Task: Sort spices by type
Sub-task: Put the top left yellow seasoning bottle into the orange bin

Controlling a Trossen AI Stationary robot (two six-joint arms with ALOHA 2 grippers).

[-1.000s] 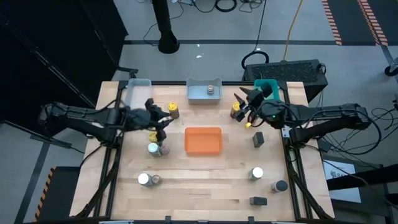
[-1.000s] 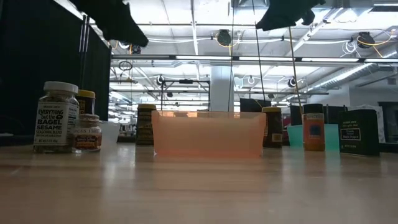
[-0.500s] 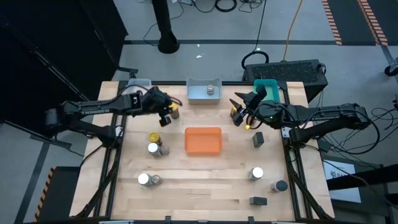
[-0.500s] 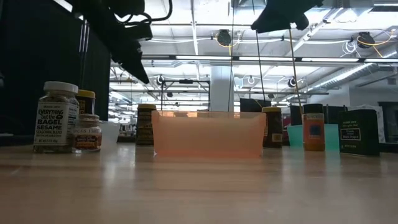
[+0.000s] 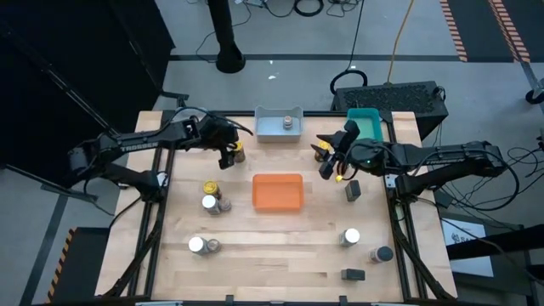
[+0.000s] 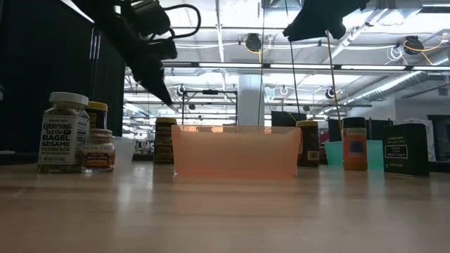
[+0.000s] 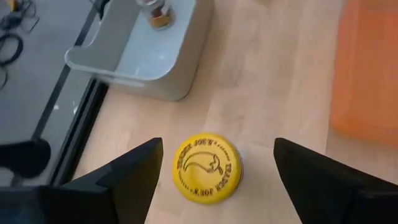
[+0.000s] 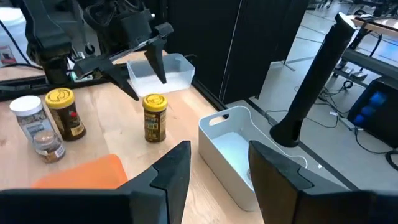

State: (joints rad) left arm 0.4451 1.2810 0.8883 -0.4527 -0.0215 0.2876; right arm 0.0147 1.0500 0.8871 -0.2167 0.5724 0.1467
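I see my left gripper (image 7: 214, 163) spread wide above a yellow-lidded jar (image 7: 207, 168), its amber body hidden beneath the round embossed lid; a grey plastic tray (image 7: 161, 62) lies beyond, cut off; my right gripper (image 5: 330, 160) hovers, jaws parted, grasping nothing.

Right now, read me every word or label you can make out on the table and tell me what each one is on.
"EVERYTHING but the BAGEL SESAME": label of the white-lidded jar at the low view's left.
"TRADER JOE'S": embossed around the yellow lid under the open left tool.
Labels on the small jar, green boxes and other jars: too small or blurred.
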